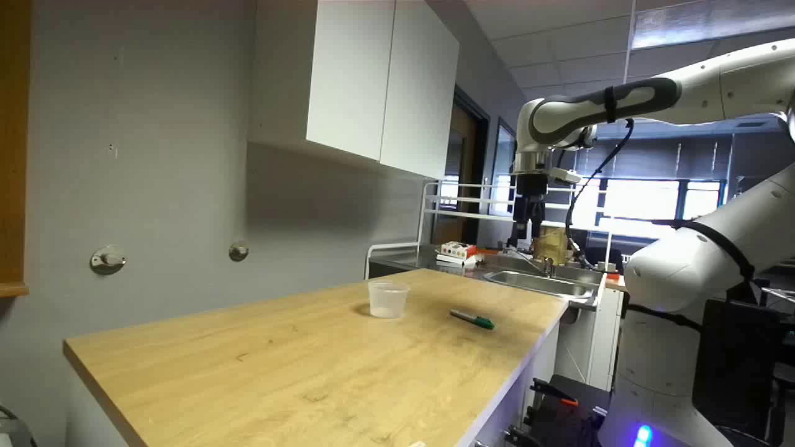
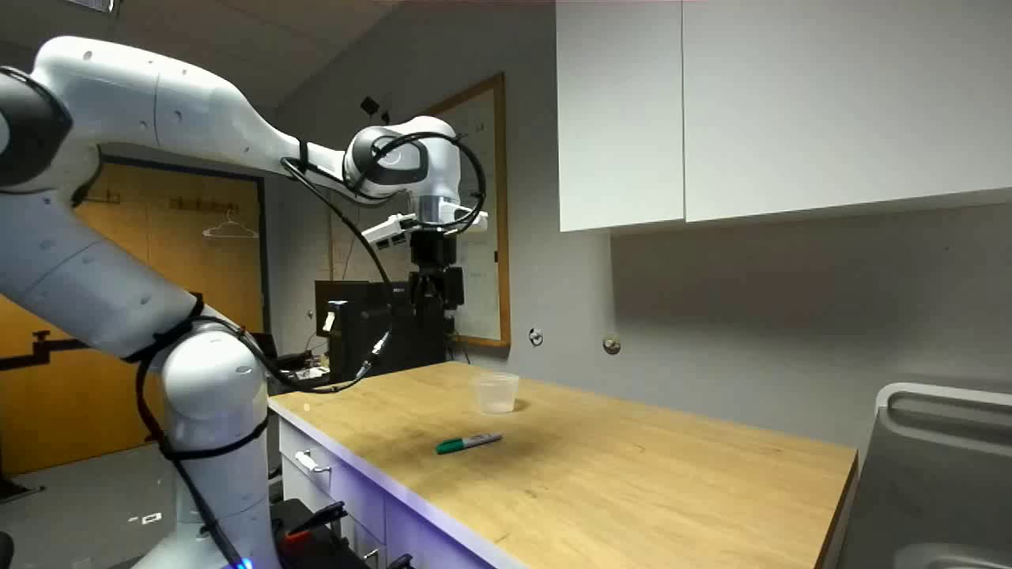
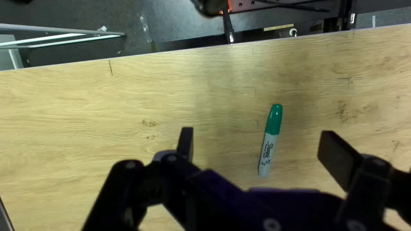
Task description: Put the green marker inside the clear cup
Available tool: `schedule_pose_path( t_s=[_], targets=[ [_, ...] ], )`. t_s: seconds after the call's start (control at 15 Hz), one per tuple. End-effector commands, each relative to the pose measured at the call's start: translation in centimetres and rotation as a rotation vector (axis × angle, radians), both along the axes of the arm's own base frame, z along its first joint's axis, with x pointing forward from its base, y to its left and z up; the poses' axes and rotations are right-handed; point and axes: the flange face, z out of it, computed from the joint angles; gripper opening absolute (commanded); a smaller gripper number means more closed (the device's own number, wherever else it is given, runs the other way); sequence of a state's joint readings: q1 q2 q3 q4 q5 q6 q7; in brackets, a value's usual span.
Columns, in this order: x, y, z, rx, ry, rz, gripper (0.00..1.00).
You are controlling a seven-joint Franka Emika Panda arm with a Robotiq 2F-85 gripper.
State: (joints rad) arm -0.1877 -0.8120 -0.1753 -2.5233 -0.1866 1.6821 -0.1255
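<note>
On the pale wood-grained countertop (image 1: 279, 372), the slim, grey-barrelled green-capped marker (image 3: 270, 140) lies flat, near the small see-through plastic cup (image 1: 388, 301) but clearly apart from it, as both exterior views show. The cup stands upright, rim upward, with no marker in it, so the goal is unmet. High over that same surface hangs the black two-fingered gripper (image 3: 258, 144), its jaws spread wide apart and holding nothing. In the wrist view the marker falls within the gap between them, yet the exterior views put the gripper well above it, so nothing touches. Judging by this, the task is at its very start: at most, the approach is roughly lined up, and no part of the handling is done. The jaws look set to close across the barrel rather than along it, which should suit a grasp with little turning of the wrist. What is left, then, seems to be the whole chain: come down, pinch the barrel, lift it higher than the cup's rim, carry it across, bring one end over the opening, lower it in and let go.
</note>
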Motion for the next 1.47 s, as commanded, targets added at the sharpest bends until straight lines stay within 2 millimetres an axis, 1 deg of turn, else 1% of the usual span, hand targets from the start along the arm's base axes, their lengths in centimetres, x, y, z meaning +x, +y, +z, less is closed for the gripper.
schedule_pose_path(
  t_s=[0.0,0.6,0.67,0.93,1.13,1.4],
  targets=[
    [0.0,0.0,0.1,0.000,-0.002,0.000,1.00],
    [0.0,0.0,0.3,-0.001,-0.006,0.000,1.00],
    [0.4,0.0,0.1,-0.001,-0.003,-0.002,1.00],
    [2.6,0.7,-1.4,0.000,0.024,0.009,1.00],
    [5.2,1.4,-3.2,0.009,0.040,0.022,1.00],
    [9.0,2.6,-6.5,0.050,0.058,-0.016,1.00]
  ],
)
